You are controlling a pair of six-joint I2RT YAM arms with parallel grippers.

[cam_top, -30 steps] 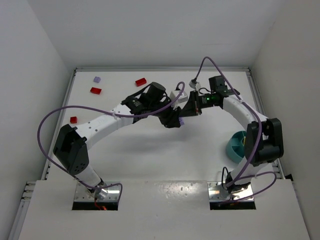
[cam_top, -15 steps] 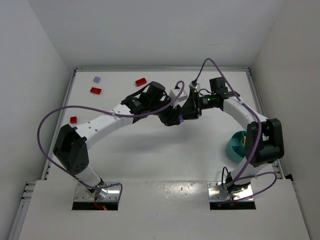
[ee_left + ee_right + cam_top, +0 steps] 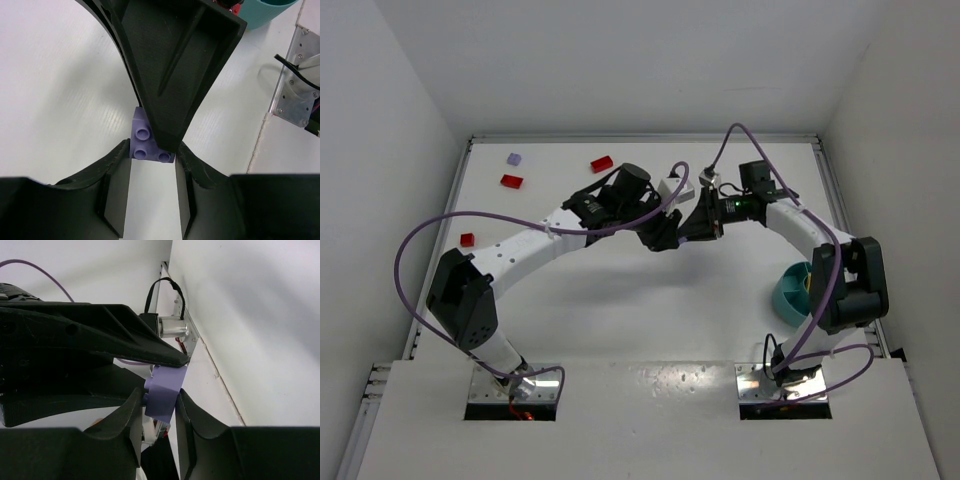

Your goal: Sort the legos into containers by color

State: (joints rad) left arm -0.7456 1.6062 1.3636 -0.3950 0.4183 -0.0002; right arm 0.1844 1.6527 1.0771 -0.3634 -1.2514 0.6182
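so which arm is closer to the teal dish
Right. The right arm's elbow hangs over the teal dish, hiding part of it; the left arm stretches across the left half of the table, well away from it.

White table, three red bricks, lilac brick, teal dish
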